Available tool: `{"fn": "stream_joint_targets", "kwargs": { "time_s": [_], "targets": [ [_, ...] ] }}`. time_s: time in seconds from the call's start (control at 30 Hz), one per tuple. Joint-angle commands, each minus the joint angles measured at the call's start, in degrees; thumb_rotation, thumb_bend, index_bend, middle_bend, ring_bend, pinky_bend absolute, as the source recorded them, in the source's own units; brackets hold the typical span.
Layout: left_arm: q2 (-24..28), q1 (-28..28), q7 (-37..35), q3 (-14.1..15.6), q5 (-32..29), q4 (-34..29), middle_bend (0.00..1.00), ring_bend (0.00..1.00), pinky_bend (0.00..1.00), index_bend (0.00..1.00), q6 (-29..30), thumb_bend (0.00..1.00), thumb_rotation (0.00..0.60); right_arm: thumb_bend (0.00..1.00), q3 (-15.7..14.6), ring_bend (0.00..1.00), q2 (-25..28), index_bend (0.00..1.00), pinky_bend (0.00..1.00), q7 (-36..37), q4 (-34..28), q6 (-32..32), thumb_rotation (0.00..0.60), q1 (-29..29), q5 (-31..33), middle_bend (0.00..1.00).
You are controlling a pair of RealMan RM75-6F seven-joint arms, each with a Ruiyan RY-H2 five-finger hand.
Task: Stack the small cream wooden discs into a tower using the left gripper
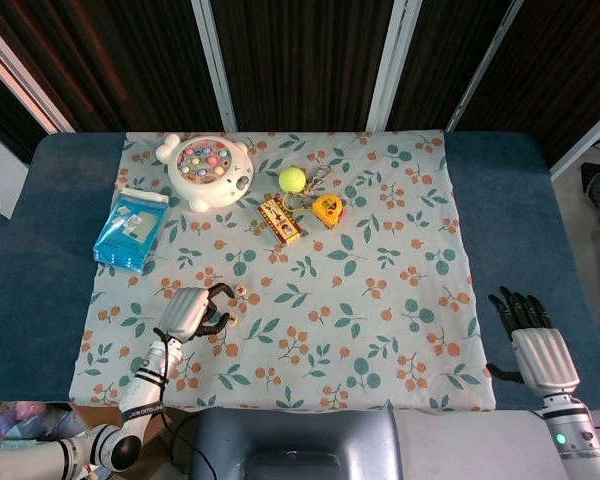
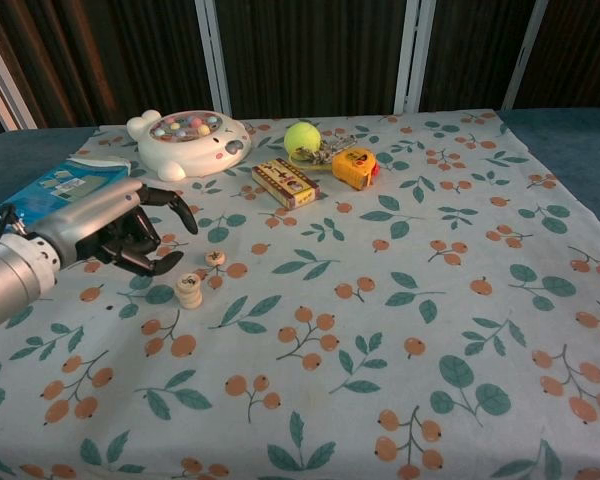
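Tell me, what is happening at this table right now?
A two-armed robot is stacking small wooden discs. Its left hand hangs open beside a short stack of discs, touching nothing. One more disc lies flat on the cloth just beyond the stack. The right hand rests at the table's edge, holding nothing.

My head view looks almost straight down from high above the counter [image 1: 500, 190] and takes in the whole floral cloth [image 1: 380, 300], with both robot arms entering at the bottom edge. My chest view sits low at the near edge, faces forward at a shallow angle, and is much closer. Both views share the cloth, the small disc stack [image 2: 188, 290] and the left robot hand [image 2: 120, 235]; the right robot hand [image 1: 540, 350] shows only from the head.
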Motion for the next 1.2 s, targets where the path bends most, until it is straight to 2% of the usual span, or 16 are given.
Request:
{"fn": "stream_joint_targets", "kwargs": {
  "time_s": [0.03,0.2,0.4,0.73,0.97,1.2],
  "targets": [
    [0.8,-0.4,-2.0,-2.6,-1.2,0.1,1.00,1.00,1.00,0.39,0.6,0.41,0.600,0.12,0.0,0.00,0.1,0.00,0.00,0.2,0.0,0.1,0.600,-0.1,0.0,0.00],
    [0.9,-2.4,-1.4,-4.9,-5.9,2.8,1.00,1.00,1.00,0.40,-3.2,0.40,0.600,0.12,0.0,0.00,-0.1,0.00,0.00,-0.1,0.0,-0.1,0.600,0.1,0.0,0.00],
    [-2.5,-6.5,2.1,-6.7,-11.6,9.9,1.00,1.00,1.00,0.40,-8.1,0.40,0.600,0.12,-0.1,0.00,-0.3,0.00,0.00,-0.5,-0.1,-0.6,0.600,0.2,0.2,0.00],
    [-3.2,-10.6,7.5,-6.5,-15.5,10.3,1.00,1.00,1.00,0.39,-12.9,0.38,0.600,0.12,0.2,0.00,0.0,0.00,0.00,-0.2,0.0,-1.1,0.600,0.3,1.0,0.00],
    [-5.2,-12.5,10.2,-5.6,-17.1,11.9,1.00,1.00,1.00,0.40,-13.0,0.37,0.600,0.12,0.1,0.00,0.4,0.00,0.00,0.5,-0.2,-1.0,0.600,0.3,0.8,0.00],
    [-8.1,-13.7,11.2,-4.9,-17.4,16.3,1.00,1.00,1.00,0.41,-12.4,0.37,0.600,0.12,-0.1,0.00,0.8,0.00,0.00,1.3,-0.4,-1.2,0.600,0.3,0.7,0.00]
  ]
}}
